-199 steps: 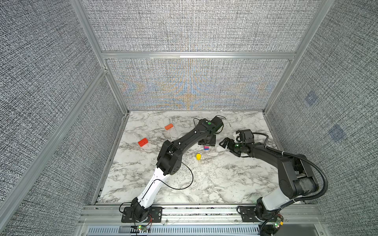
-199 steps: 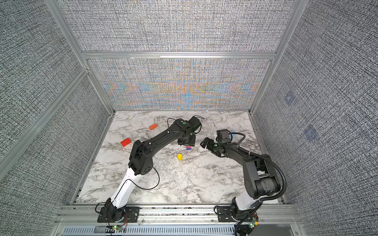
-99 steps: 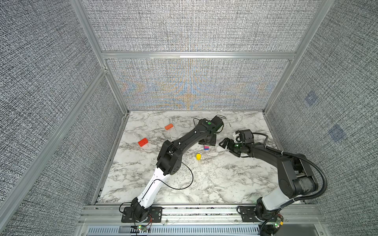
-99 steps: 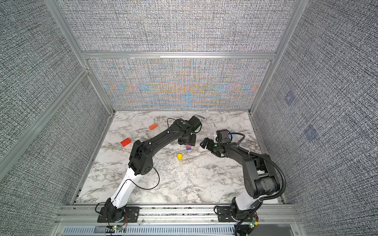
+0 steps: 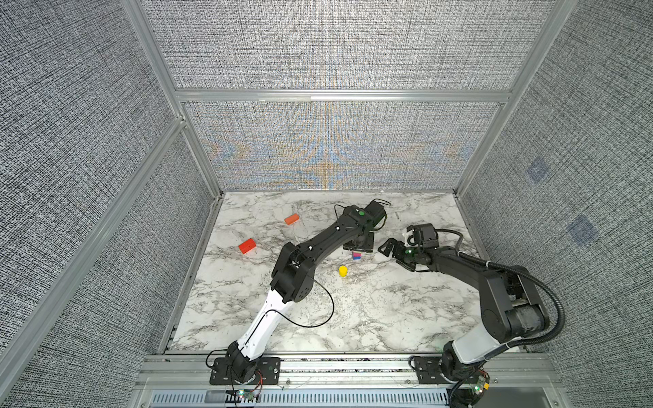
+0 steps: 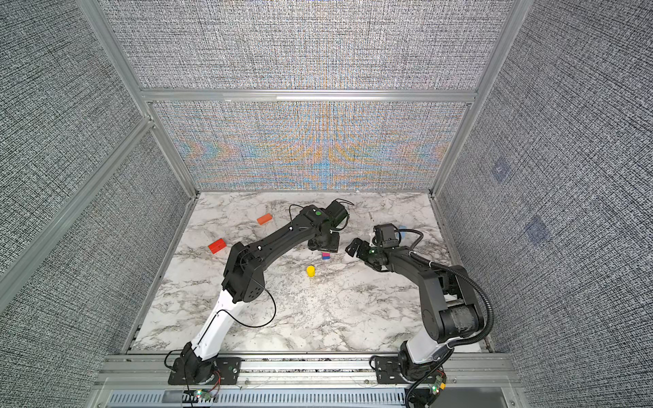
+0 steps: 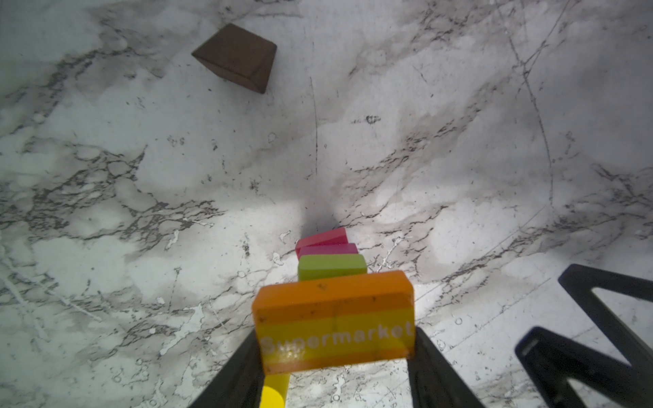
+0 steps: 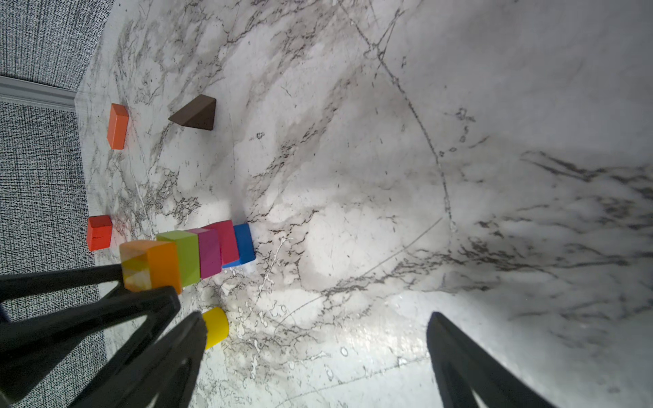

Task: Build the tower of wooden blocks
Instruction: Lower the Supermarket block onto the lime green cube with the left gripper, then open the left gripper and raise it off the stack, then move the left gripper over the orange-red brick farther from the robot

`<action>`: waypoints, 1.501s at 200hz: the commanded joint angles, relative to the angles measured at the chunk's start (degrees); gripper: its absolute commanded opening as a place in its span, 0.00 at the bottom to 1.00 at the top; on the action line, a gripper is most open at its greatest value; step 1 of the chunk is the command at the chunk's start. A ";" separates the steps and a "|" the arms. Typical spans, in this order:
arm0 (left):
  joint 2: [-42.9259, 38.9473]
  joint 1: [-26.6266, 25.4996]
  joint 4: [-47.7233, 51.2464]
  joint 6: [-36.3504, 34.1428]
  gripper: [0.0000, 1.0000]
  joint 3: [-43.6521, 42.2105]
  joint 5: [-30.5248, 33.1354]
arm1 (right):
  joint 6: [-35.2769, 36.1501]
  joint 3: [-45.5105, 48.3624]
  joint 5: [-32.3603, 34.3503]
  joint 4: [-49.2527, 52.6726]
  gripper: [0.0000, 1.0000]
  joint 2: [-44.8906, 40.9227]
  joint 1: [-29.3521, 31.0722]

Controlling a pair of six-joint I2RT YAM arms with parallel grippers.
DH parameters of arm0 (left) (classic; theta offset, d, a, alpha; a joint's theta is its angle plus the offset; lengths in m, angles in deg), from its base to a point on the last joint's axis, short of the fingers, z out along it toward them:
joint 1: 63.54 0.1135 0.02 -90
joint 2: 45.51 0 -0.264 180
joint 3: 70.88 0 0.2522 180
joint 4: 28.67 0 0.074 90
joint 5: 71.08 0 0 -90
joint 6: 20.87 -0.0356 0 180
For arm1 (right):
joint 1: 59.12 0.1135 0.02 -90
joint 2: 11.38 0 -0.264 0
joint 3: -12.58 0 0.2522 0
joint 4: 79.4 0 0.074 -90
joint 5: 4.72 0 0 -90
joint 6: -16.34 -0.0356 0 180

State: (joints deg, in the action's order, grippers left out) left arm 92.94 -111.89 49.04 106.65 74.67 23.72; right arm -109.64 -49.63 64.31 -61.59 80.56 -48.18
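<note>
The tower [image 8: 212, 249] stands mid-table: blue at the bottom, then red, magenta and green blocks. On top sits an orange and yellow "Supermarket" block [image 7: 334, 318], with my left gripper [image 7: 335, 339] opening at its two ends. Both top views show only the pink and blue base [image 5: 356, 255] [image 6: 325, 255] under that gripper [image 5: 358, 245]. My right gripper [image 8: 316, 323] [image 5: 392, 255] is open and empty, low over the table just right of the tower. Loose wood blocks lie about: a yellow cylinder [image 5: 342, 270] [image 8: 215, 326] and a dark brown wedge [image 7: 236, 56] [image 8: 196, 114].
A red block [image 5: 247, 246] [image 8: 99, 231] and an orange slab [image 5: 292, 219] [image 8: 117, 125] lie towards the left wall. Something light blue [image 6: 402, 229] peeks out behind the right wrist. Fabric walls with metal frames enclose the marble table [image 5: 353, 318].
</note>
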 commanded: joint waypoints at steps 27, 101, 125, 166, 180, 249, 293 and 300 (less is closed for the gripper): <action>0.05 0.02 0.48 -0.43 0.67 0.02 1.05 | 0.49 -0.68 -0.03 -0.05 0.99 0.05 -0.04; -1.01 0.02 1.42 -0.95 0.79 0.48 2.24 | 0.70 -0.68 -0.06 -0.07 0.99 0.08 0.00; -3.16 0.02 2.35 -1.70 0.85 0.69 4.25 | 0.78 -0.68 0.05 0.04 0.99 -0.08 -0.02; -8.36 0.35 4.55 -2.29 0.91 -0.16 12.86 | 1.40 -0.25 0.14 -0.34 0.99 -1.33 -0.08; -10.19 1.66 4.57 -2.54 0.92 -1.53 13.14 | 1.54 0.11 0.44 -0.71 0.99 -2.00 -0.11; -17.31 12.38 -1.40 -3.86 0.99 -12.37 11.19 | 3.38 0.33 3.02 -0.67 0.99 -5.24 -0.05; -17.50 20.60 -8.09 -2.10 0.99 -18.24 8.42 | 2.05 -0.88 3.31 -1.91 0.99 -4.64 0.02; -16.81 21.67 -8.96 -1.57 0.99 -18.40 8.01 | 1.78 -1.02 3.31 -2.31 0.99 -4.35 0.01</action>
State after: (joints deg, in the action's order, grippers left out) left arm 75.39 -92.88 44.99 103.64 57.40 33.73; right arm -107.22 -49.87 67.08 -62.33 75.65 -48.20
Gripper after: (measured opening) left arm 0.988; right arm 0.992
